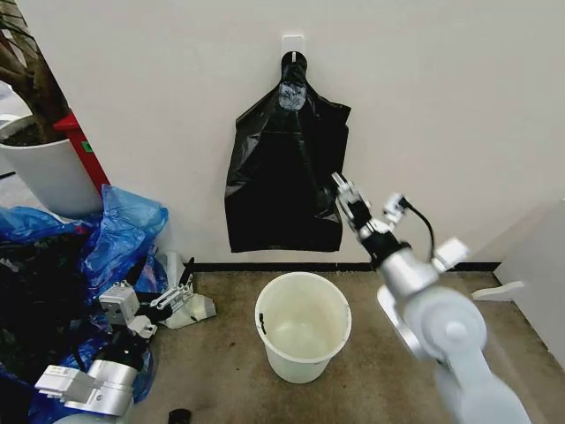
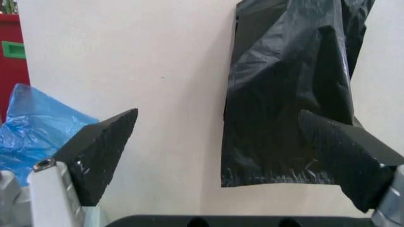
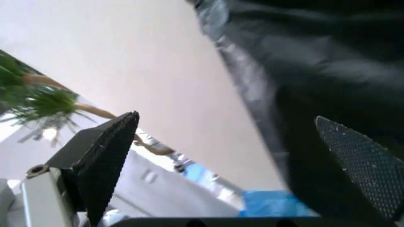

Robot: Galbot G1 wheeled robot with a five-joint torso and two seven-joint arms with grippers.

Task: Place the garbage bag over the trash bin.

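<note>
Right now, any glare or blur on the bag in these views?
Head view: bag sharp, one bright glare patch near its top under the hook; right claw slightly smeared. Left wrist view: bag crisp, soft sheen on the wrinkles. Right wrist view: bag close and out of focus, plant blurred and washed out.

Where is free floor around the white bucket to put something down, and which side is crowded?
Bare floor lies to the right of the trash bin, under the right gripper, which is raised by the hanging garbage bag. A narrower bare strip runs between the bin and the wall. The left side is crowded: blue bags, the low left gripper and a plant pot.
</note>
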